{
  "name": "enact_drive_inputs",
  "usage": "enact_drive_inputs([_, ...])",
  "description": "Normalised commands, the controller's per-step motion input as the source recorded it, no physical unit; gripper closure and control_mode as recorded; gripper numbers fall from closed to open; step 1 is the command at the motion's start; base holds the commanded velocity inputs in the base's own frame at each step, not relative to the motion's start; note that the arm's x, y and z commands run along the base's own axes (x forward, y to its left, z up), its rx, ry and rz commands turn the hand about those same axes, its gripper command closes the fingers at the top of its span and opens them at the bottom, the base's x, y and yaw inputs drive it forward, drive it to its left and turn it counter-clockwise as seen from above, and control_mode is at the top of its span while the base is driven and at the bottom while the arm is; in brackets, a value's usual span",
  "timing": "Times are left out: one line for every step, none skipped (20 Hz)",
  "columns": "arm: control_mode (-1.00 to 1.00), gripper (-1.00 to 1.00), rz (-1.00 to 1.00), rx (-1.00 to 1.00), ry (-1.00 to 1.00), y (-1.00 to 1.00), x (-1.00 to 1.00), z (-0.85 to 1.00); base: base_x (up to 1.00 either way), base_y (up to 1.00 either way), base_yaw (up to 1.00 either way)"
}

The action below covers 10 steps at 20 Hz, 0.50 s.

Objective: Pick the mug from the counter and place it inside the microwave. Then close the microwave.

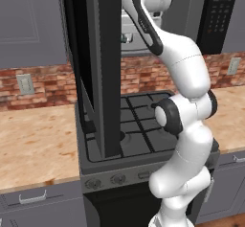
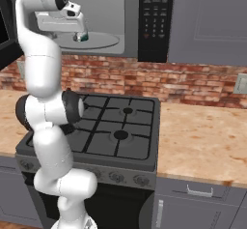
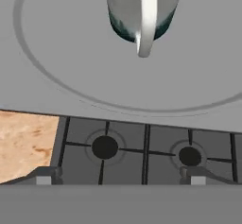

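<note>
1. On the turntable (image 3: 56,76), near its front edge, inside the microwave (image 2: 154,20): one mug (image 3: 142,10), upright.
2. Gripper (image 3: 120,180): one, fingers spread, released, apart from mug.
3. Microwave door (image 1: 103,68): open.
4. Below: stovetop (image 2: 116,126), two burners in hand view.

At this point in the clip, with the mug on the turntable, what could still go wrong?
1. The gripper sits inside the microwave close to the mug, fingers apart; a careless withdrawal could clip its handle and tip it.
2. The microwave door hangs wide open over the stovetop, and the arm reaches past it, so swinging it shut early could strike the arm.
3. The mug stands near the turntable's front, so the closing door might catch it.
</note>
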Motion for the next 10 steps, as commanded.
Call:
enact_drive_inputs([-1.00, -1.00, 0.00, -0.02, -0.08, 0.00, -0.81, -0.61, 0.00, 0.00, 0.00])
enact_drive_inputs([-1.00, -1.00, 0.00, -0.03, -0.11, 0.00, -0.83, -0.64, 0.00, 0.00, 0.00])
enact_drive_inputs([-1.00, -1.00, 0.00, -0.03, -0.13, 0.00, -0.87, -0.64, 0.00, 0.00, 0.00])
enact_drive_inputs([-1.00, -1.00, 0.00, -0.03, -0.15, 0.00, -0.93, -0.64, 0.00, 0.00, 0.00])
enact_drive_inputs([-1.00, -1.00, 0.00, -0.02, -0.18, 0.00, -0.97, -0.64, 0.00, 0.00, 0.00])
enact_drive_inputs([-1.00, -1.00, 0.00, -0.02, -0.18, 0.00, -0.94, -0.66, 0.00, 0.00, 0.00])
enact_drive_inputs([-1.00, -1.00, 0.00, -0.02, -0.19, 0.00, -0.96, -0.65, 0.00, 0.00, 0.00])
enact_drive_inputs([-1.00, -1.00, 0.00, -0.01, -0.19, 0.00, -0.95, -0.62, 0.00, 0.00, 0.00])
enact_drive_inputs([-1.00, -1.00, 0.00, -0.02, -0.20, 0.00, -0.89, -0.49, 0.00, 0.00, 0.00])
enact_drive_inputs([-1.00, -1.00, 0.00, -0.02, -0.24, 0.00, -0.89, -0.33, 0.00, 0.00, 0.00])
